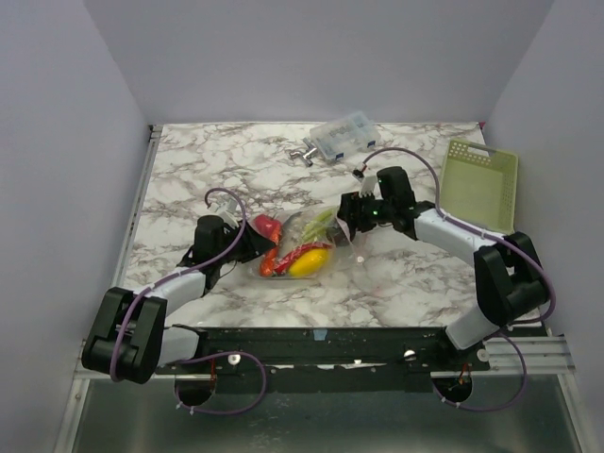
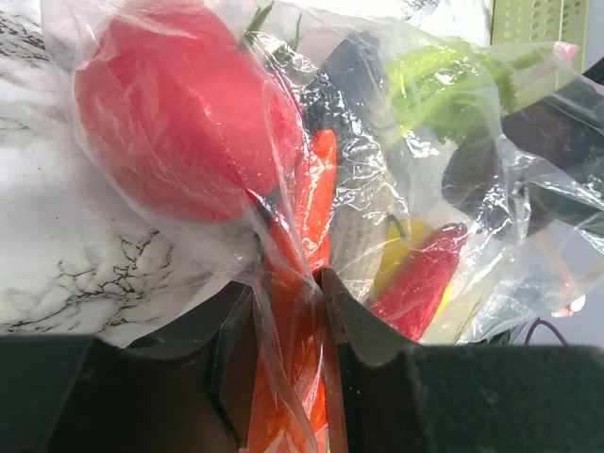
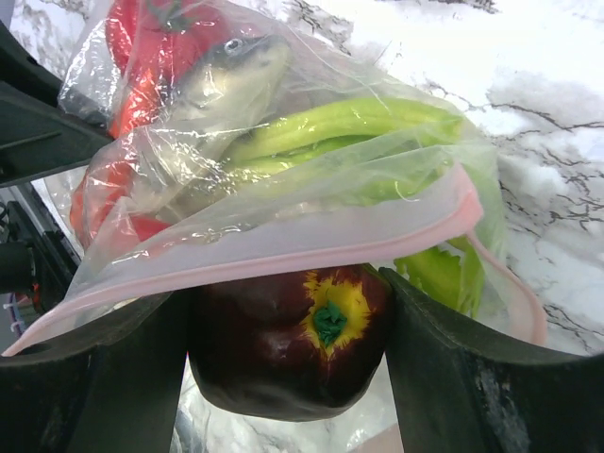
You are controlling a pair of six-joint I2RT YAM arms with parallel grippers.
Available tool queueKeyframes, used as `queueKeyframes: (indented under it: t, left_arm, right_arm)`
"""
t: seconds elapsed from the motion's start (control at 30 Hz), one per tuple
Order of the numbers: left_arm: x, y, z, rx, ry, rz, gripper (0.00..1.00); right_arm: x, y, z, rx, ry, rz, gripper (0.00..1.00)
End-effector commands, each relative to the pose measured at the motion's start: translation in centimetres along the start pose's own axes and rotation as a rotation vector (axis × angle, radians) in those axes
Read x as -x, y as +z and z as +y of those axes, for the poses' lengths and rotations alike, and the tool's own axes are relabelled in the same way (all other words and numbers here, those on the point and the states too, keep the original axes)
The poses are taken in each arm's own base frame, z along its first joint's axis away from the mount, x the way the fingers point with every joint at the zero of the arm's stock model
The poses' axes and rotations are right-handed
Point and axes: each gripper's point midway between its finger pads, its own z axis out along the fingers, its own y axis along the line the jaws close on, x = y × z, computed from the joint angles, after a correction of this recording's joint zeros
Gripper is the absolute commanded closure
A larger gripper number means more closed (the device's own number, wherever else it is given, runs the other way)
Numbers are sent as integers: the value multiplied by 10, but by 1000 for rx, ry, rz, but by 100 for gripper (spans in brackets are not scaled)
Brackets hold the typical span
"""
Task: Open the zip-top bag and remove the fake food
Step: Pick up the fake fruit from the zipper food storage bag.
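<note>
The clear crinkly zip-top bag of plastic toy food is laid on the middle of the marble table. Its long axis runs across between both arms, and the pink zipper mouth is turned to the right gripper. The film, with an orange carrot inside, is pinched by the narrow fingers of the left gripper. A dark red round piece is gripped between the wide right fingers.

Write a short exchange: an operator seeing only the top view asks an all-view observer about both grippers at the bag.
Operator: What is the left gripper pinching?
Observer: It clamps the film of the bag, with the orange carrot inside the fold.
Operator: And the right gripper?
Observer: A dark red fruit fills the gap between its fingers, just under the pink zipper strip.
</note>
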Motion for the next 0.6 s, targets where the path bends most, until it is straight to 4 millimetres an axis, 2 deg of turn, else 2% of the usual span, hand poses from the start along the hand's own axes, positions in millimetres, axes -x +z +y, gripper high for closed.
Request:
queueKeyframes:
  t: [0.0,0.57]
  left_arm:
    - [-23,-7,35,125,-9,71,76]
    - [-18,-10,34,115,0,68,75]
  right_arm:
    - [2,-13,2,17,-52,-19,50]
    - [7,-35,-23,-2,-21,-77,51]
